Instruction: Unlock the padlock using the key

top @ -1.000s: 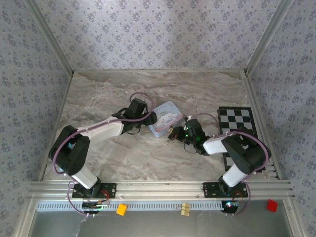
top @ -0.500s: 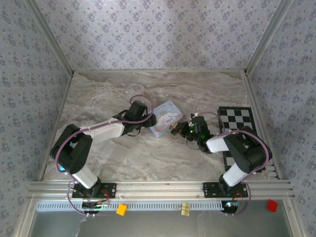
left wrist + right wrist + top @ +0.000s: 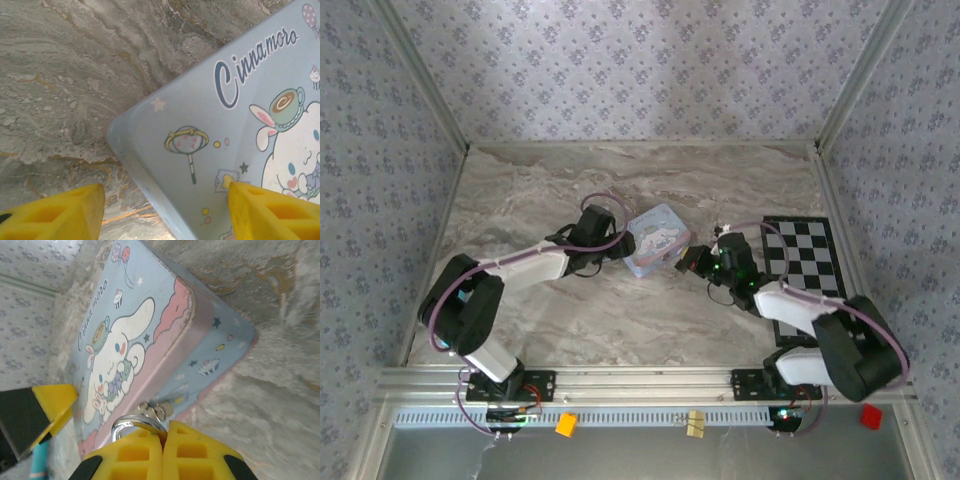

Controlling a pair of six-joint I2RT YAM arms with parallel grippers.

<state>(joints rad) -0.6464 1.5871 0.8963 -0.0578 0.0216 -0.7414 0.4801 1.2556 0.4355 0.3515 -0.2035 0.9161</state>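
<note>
Our right gripper point(image 3: 162, 442) is closed tight at the Cinnamoroll tin point(image 3: 150, 340)'s 4 o'clock edge seen from above, the padlock point(image 3: 136, 425)'s shackle peeking past its tips. The key is perhaps pinched inside. Our left gripper point(image 3: 162, 212) gapes astride the tin's corner; we should brace the tin before twisting.

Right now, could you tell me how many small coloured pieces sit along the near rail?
3: an orange one left, a tan one centre, a red one right.
</note>
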